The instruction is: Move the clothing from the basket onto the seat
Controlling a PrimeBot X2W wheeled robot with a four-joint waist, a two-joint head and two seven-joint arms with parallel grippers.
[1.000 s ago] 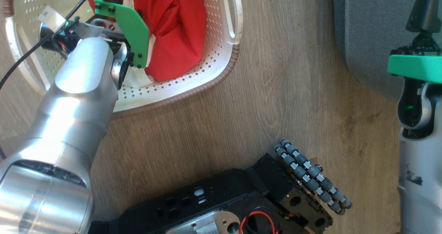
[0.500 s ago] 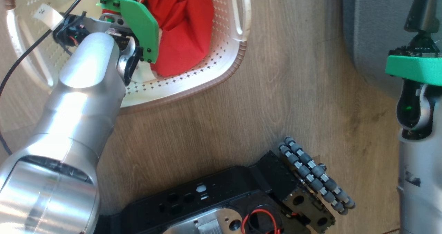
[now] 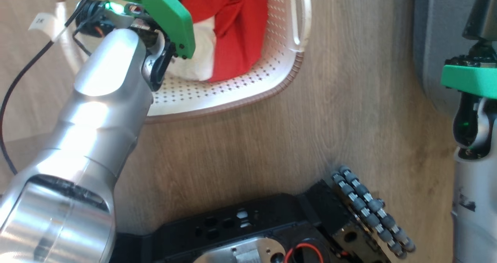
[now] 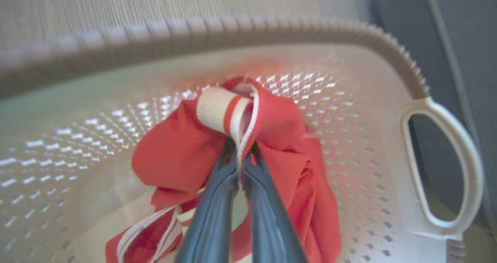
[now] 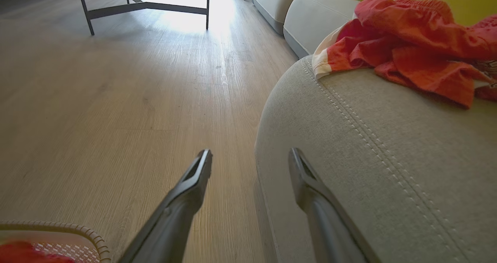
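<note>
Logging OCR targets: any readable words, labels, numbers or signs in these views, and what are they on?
White tag, upper left of the head view: dark marks, too small to read.
Dark mark on the right forearm: too blurred to read.
No other text.

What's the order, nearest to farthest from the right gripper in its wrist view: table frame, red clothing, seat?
1. The seat, just right of the right gripper.
2. The clothing, upper right, lying on the seat.
3. The table frame, far off, top left.
</note>
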